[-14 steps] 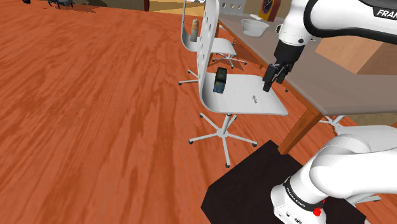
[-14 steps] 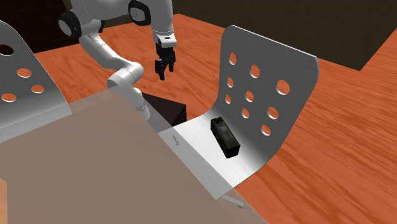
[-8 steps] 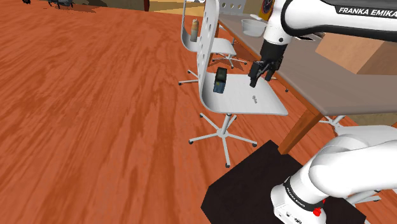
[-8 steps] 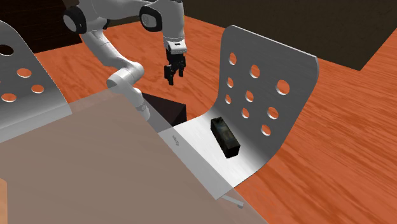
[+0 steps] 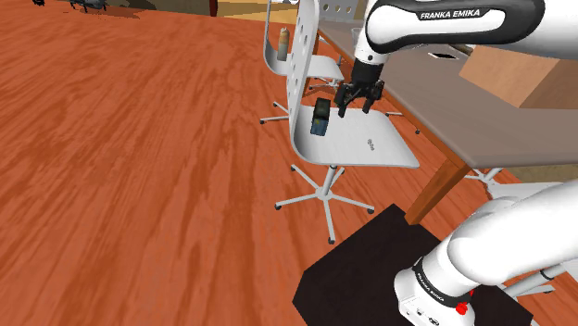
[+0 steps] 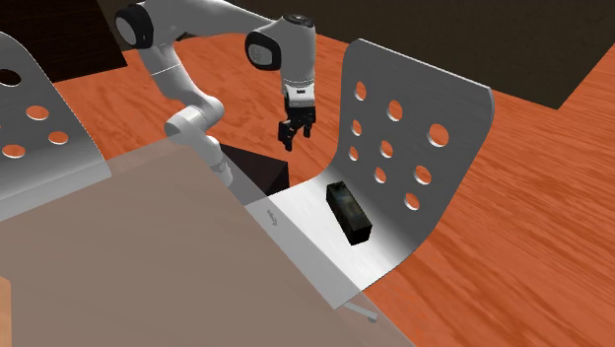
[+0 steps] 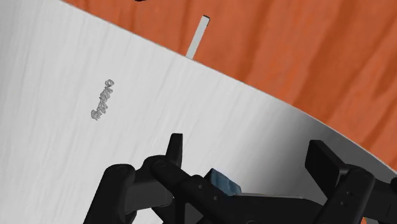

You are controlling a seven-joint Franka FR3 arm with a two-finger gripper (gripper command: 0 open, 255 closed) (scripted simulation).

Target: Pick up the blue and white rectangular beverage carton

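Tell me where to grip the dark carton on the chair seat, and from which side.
Probably across its narrow width at mid-length, from above: the carton lies flat on the chair seat, long sides apparently free, and the backrest rises close beside it, blocking a sideways approach. The open pincer hangs above the seat.

Carton (image 7: 222, 183): you see just a blue-grey corner in the wrist view; the gripper (image 7: 247, 145) covers the rest.
Seat item (image 7: 103, 100): a small grey object on the chair seat (image 7: 165, 95); you cannot make out what it is.
Chair leg (image 7: 198, 37): one tip shows; the seat hides the rest.
Cardboard box (image 5: 500, 72): cut by the shoulder view's right edge.
Far chair (image 5: 320, 67): the small upright item (image 5: 282, 42) on it is too small for you to name.
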